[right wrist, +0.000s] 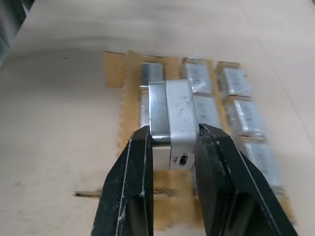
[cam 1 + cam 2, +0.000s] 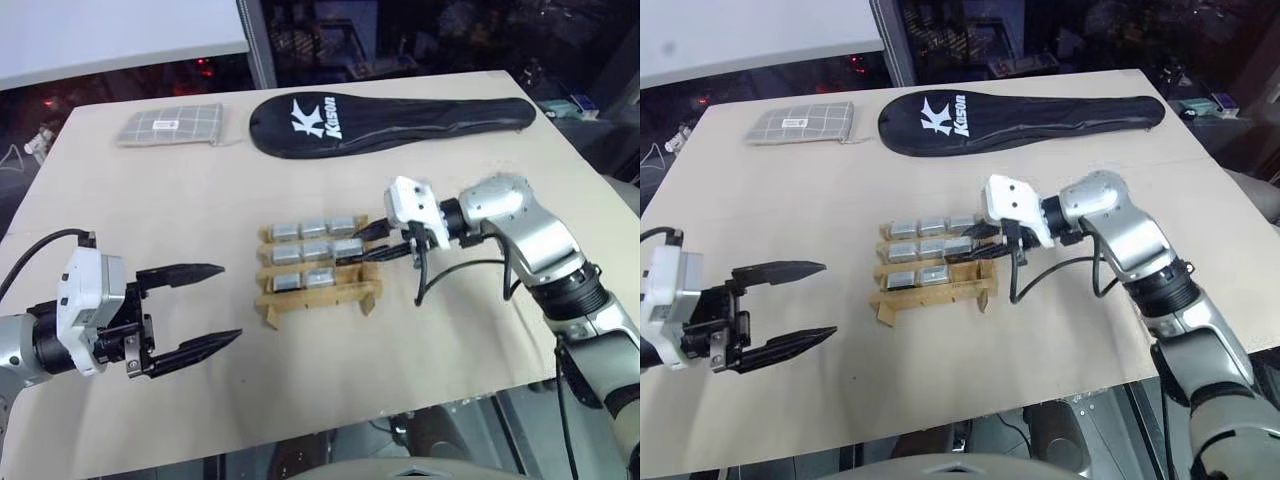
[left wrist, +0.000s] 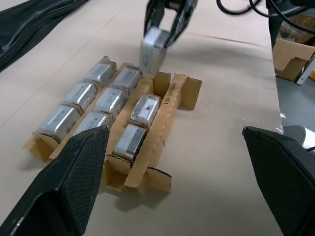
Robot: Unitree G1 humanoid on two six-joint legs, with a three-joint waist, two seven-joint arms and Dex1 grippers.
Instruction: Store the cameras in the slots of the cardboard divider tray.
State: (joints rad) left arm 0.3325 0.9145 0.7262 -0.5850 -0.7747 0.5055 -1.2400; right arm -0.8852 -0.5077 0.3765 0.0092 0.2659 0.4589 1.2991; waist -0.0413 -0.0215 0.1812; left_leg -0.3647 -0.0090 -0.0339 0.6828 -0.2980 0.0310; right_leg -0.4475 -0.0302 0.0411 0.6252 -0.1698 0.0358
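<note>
While eight cameras (image 3: 110, 101) already lie in their slots, the ninth camera (image 1: 172, 125) sits clamped between my right gripper's (image 1: 173, 147) fingers, which press on its two broad faces. In the right wrist view I hold it on edge above the cardboard divider tray (image 2: 318, 297), which lies at the centre of the head views on the tan table (image 2: 200, 180). By my count the far row and the middle row hold three cameras each and the near row holds two, so one slot is left: the empty slot (image 3: 162, 81) at the end of the near row, on the side where my right gripper hangs. The left wrist view shows the held camera just above and beside that opening, not yet inside it. I judge the task nearly finished, with only this last piece to lower in and let go.

My left gripper (image 2: 195, 310) waits at the lower left of the left eye view, its fingers spread wide and holding nothing, well apart from the tray.

In the head views my right fingers are just above the tray's right edge, but the empty slot still shows there. Whether the held camera's lower edge touches the cardboard I cannot tell. The grey checked pouch (image 2: 170, 126) and the black racket cover (image 2: 390, 122) lie along the top of the table.
</note>
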